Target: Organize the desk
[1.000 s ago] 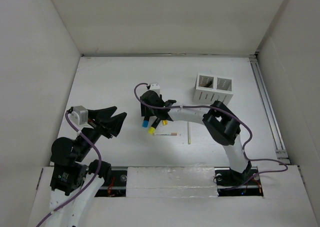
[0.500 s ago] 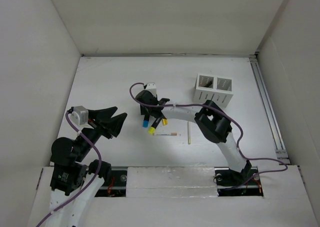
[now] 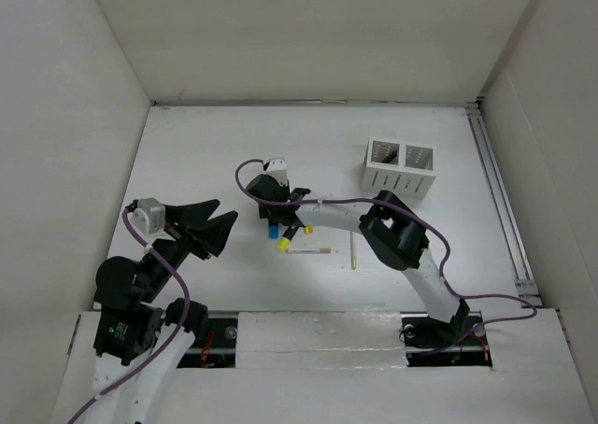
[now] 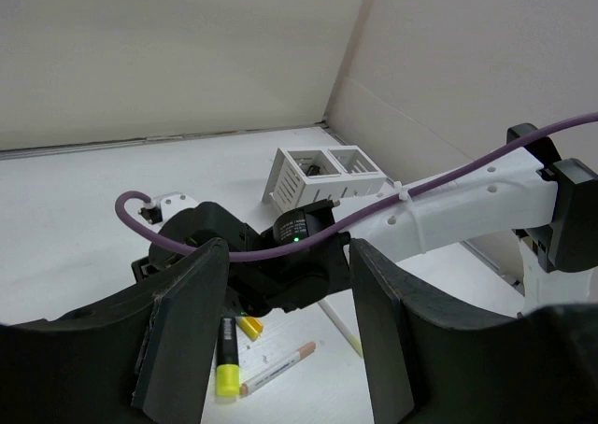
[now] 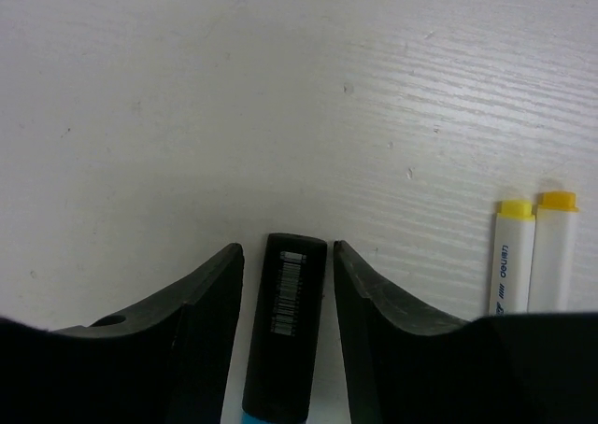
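Both open: the right fingers [image 5: 383,303] straddle a black marker [image 5: 285,331] lying flat on the white desk [image 3: 206,144], narrow gaps either side, while the left fingers [image 4: 187,331] gape wide, holding nothing. The desk spans the floor between the side walls [image 3: 56,116].

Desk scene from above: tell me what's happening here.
The right gripper is down at the desk, its open fingers straddling a black marker with a blue cap, not yet pinching it. Two yellow-capped markers lie beside it. The left gripper hovers open and empty near the left side. The white pen holder stands far right.
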